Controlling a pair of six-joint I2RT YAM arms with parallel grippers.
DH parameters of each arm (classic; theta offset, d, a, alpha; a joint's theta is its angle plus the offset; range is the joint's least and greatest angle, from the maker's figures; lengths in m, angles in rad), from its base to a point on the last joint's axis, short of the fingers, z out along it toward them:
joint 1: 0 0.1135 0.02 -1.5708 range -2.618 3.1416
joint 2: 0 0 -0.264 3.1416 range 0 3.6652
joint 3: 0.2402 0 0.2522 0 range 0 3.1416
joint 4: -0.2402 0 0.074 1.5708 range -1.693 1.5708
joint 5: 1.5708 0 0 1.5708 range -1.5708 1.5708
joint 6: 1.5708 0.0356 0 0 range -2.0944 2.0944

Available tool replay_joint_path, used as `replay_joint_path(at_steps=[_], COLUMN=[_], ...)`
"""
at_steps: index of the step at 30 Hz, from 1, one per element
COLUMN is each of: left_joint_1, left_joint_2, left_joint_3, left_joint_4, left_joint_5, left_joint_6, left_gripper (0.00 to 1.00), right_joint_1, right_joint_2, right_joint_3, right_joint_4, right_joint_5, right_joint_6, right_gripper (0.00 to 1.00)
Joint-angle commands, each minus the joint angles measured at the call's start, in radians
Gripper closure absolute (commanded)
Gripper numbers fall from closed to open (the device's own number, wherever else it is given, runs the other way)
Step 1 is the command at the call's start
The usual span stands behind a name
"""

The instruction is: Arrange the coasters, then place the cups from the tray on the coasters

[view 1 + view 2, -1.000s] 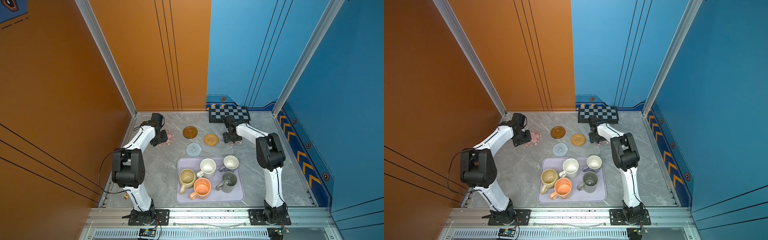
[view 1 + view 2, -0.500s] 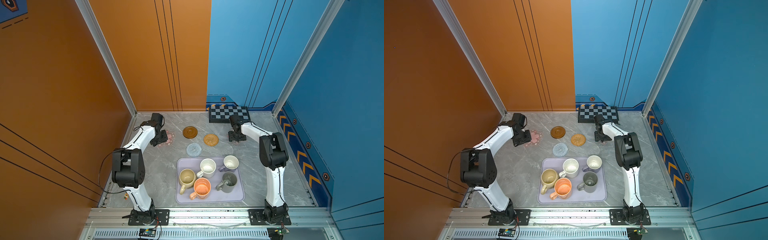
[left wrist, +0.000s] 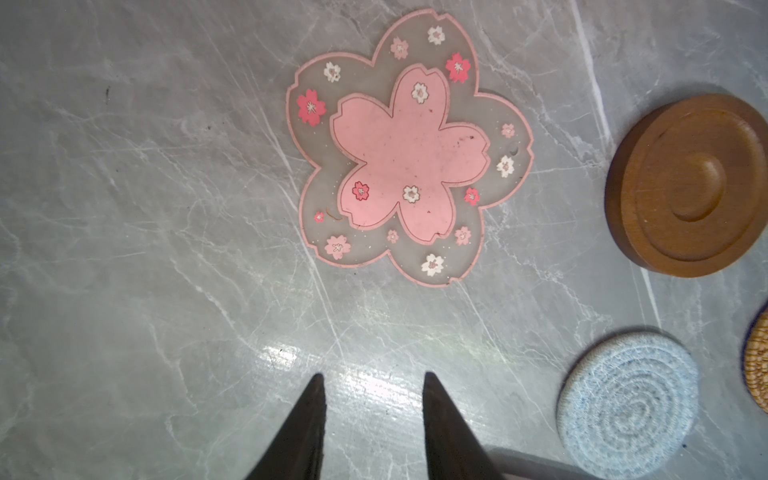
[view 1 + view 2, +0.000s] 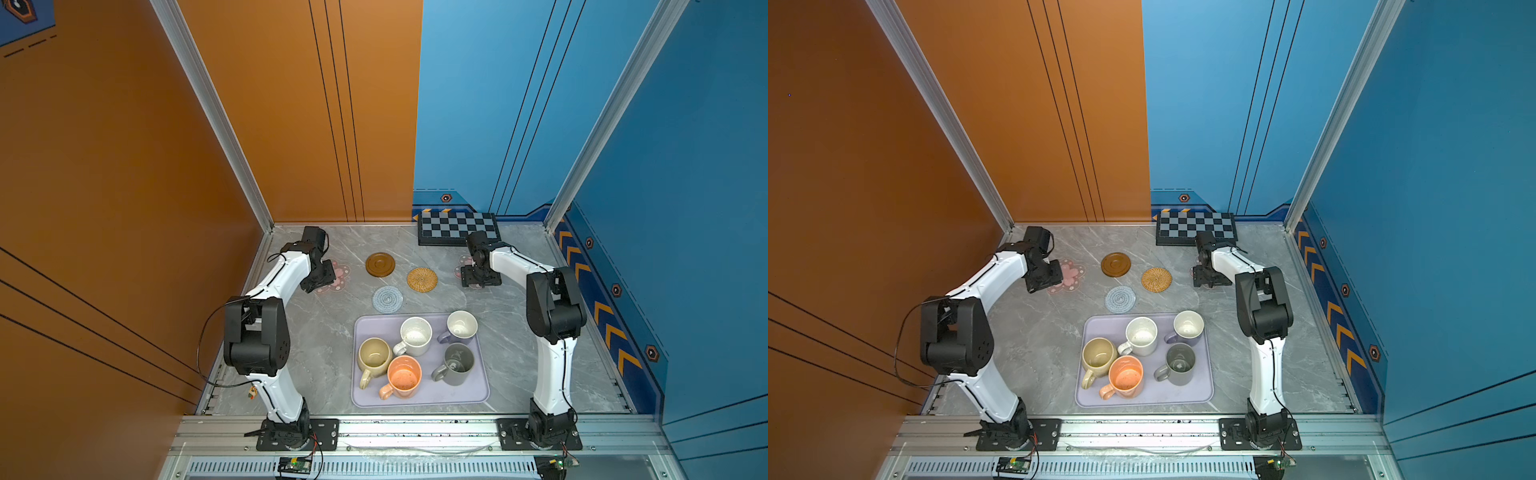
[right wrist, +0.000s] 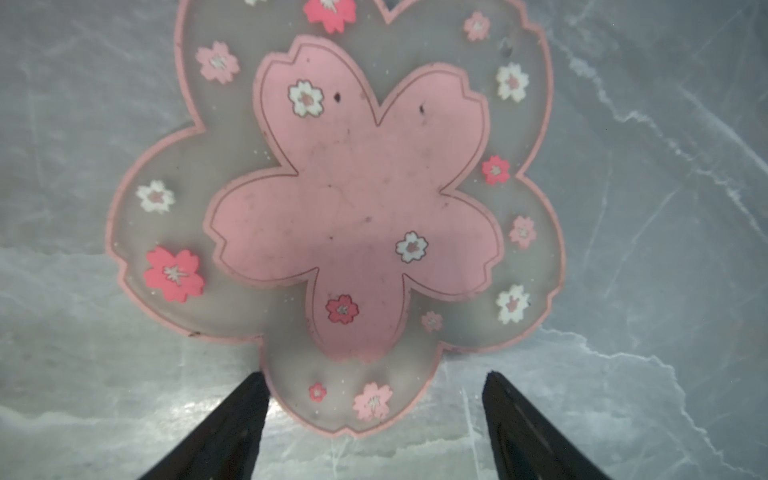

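Two pink flower coasters lie flat on the marble table. My left gripper hovers open and empty just short of one flower coaster. My right gripper stands open, its fingers on either side of one petal of the other flower coaster. Between the arms lie the brown wooden disc, the rattan coaster and the blue-grey crocheted coaster. The lavender tray holds the beige cup, white cup, orange cup, lavender cup and grey cup.
A black-and-grey checkerboard lies against the back wall, just behind the right gripper. Orange and blue walls close the table on the left, back and right. Bare marble lies on either side of the tray.
My right gripper has shifted a little to the right and its jaws have spread wider; the flower coaster lies on the table between them. The left arm has not moved.
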Motion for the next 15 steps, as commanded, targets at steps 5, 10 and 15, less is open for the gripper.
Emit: replay_joint_path(at_steps=[5,10,15], left_joint_1=[-0.001,-0.002,-0.006], left_joint_2=[-0.060,-0.084,-0.093], left_joint_3=[-0.027,-0.036,-0.032], left_joint_4=[-0.005,-0.006,-0.010], left_joint_5=[0.014,0.011,0.007], left_joint_6=[-0.011,-0.022,-0.034], left_gripper=[0.60,0.60,0.60], right_joint_1=[-0.055,-0.121,-0.137], right_joint_2=[-0.061,-0.016,0.027], right_joint_3=[0.038,0.105,0.139], right_joint_4=[-0.040,-0.035,-0.010], right_joint_5=[-0.024,-0.088,-0.159], right_joint_6=[-0.094,-0.122,-0.177], right_gripper=[0.08,0.08,0.08])
